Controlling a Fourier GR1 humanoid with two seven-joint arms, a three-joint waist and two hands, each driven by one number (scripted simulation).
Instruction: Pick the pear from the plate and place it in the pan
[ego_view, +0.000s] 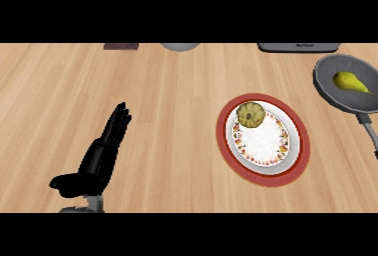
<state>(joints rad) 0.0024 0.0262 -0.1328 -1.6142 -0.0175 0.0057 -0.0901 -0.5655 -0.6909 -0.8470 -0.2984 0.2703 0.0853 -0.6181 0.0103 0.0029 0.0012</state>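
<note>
Inside the pan (330, 96) lies the pear (351, 83), the plate (263, 140) holds a round item (250, 114), left hand (100, 160) straight-fingered, empty

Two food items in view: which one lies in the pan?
The yellow-green pear lies in the grey pan at the right edge. The other, a round tan food, sits on the red-rimmed plate.

A light wooden worktop (170, 100) with long plank grain fills the view. Along its far edge, each cut off by the frame, sit a small dark brown block (121, 46) at eleven o'clock, a rounded pale grey object (180, 46) at twelve, and a flat dark grey appliance (298, 47) at one. A round, ribbed olive-yellow item (250, 114) lies towards three o'clock of the middle.
</note>
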